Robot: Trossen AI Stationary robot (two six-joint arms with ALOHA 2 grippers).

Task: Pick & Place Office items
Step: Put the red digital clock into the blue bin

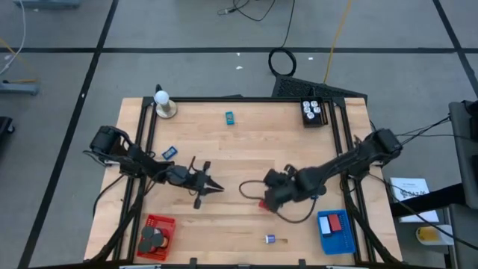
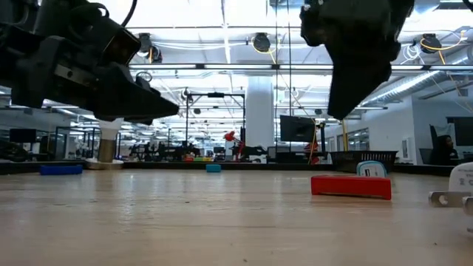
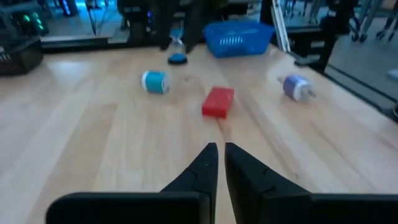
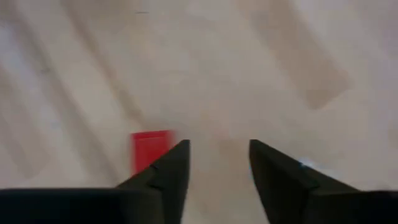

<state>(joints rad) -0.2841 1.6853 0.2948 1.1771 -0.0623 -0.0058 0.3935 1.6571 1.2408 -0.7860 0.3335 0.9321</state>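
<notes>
Red block (image 1: 264,204) flat on table (image 1: 254,149) — right tool (image 1: 267,196) open above, left tool (image 1: 216,188) closed, empty, purple-white piece (image 1: 269,239) near.

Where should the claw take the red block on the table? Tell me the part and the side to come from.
Take the red block across its two long sides, coming straight down from above. It lies flat and low on the bare wood, nothing touching it, so the top is open; the right claw already hangs open just beside it.

Red block (image 4: 151,149): near end hidden behind right end effector's (image 4: 219,165) finger in right wrist view. White piece (image 2: 460,188) cut off at low view's right edge. Dark contents of red basket (image 1: 156,235) too small to identify from above.
</notes>
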